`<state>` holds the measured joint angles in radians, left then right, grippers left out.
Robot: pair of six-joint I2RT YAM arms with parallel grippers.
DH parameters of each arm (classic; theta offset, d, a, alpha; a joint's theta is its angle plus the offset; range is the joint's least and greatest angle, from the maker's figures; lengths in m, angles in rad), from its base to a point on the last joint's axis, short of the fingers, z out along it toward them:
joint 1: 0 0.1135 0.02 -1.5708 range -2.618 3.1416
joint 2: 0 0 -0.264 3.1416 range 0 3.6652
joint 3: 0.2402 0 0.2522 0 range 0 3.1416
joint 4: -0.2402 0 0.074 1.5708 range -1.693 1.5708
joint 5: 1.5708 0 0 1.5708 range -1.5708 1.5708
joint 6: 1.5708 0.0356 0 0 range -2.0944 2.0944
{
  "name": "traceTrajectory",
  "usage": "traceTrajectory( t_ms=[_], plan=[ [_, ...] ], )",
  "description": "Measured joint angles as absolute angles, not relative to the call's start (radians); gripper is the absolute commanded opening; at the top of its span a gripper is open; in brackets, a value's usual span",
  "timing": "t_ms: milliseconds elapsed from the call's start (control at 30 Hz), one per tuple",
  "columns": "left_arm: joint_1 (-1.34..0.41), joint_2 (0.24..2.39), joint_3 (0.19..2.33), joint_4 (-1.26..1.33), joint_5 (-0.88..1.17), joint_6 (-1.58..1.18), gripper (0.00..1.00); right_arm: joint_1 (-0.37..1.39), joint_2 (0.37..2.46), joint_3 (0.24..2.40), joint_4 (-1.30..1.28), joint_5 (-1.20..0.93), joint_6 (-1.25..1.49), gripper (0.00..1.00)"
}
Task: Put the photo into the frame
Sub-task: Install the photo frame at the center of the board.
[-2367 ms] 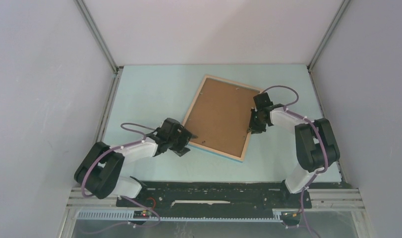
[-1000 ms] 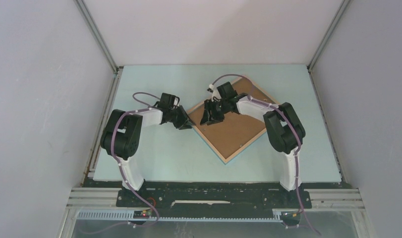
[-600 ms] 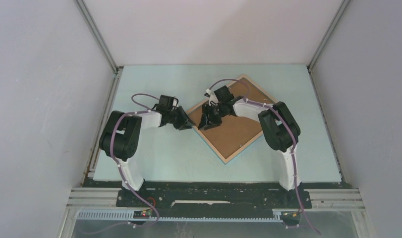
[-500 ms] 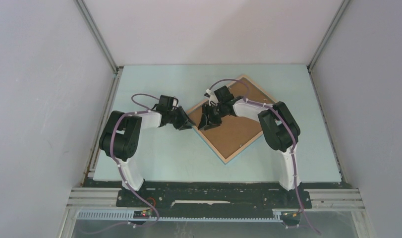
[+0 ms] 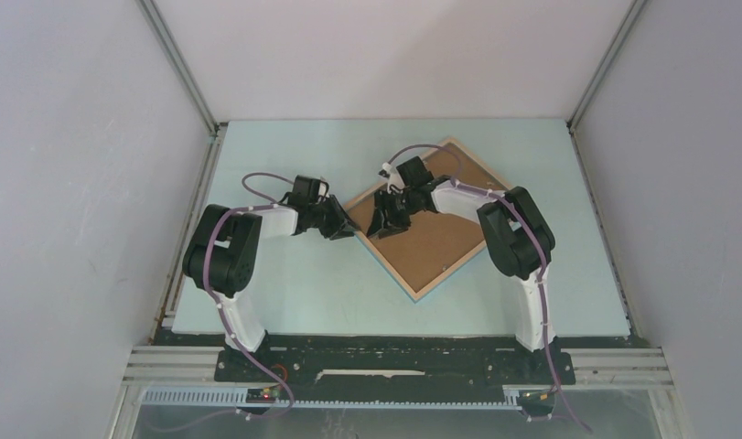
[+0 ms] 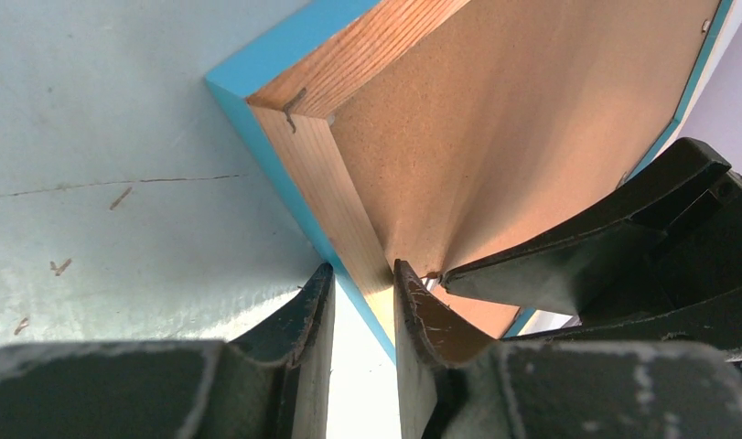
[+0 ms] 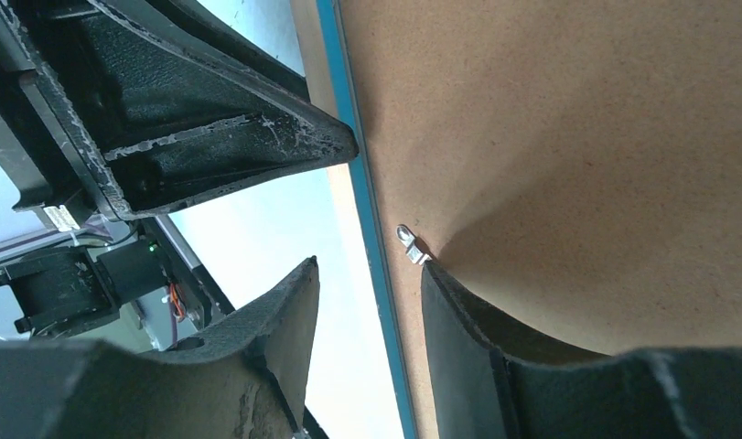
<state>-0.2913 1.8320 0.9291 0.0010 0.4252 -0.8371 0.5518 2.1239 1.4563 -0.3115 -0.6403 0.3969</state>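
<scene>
While the frame (image 6: 349, 55) lies back-up on the table (image 6: 120, 183), the left gripper (image 6: 360, 274) stands narrow, clamped across its wooden rail just short of the corner ahead. The right gripper (image 7: 369, 270) straddles the rail half-spread, gripping nothing. Its inner finger (image 7: 495, 338) rests on the backing board (image 7: 577, 137) beside a metal tab (image 7: 410, 245).

The frame (image 5: 451, 267) lies face down on the surface (image 5: 284, 283), turned like a diamond, just right of centre. Its back rim is light wood, its outer edges bright blue; a brown backing board (image 5: 431, 240) fills it.
</scene>
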Motion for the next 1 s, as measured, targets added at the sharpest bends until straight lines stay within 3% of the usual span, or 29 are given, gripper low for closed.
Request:
traceTrajectory(
  t_ms=[500, 1000],
  plan=[
    [-0.291, 1.832, 0.927, 0.009, 0.422, -0.837, 0.0, 0.532, 2.171, 1.509, -0.309, -0.656, 0.403, 0.5],
    [-0.291, 1.828, 0.915, 0.028, 0.422, -0.838, 0.0, 0.562, 2.134, 1.399, -0.166, -0.671, 0.455, 0.48]
  ],
)
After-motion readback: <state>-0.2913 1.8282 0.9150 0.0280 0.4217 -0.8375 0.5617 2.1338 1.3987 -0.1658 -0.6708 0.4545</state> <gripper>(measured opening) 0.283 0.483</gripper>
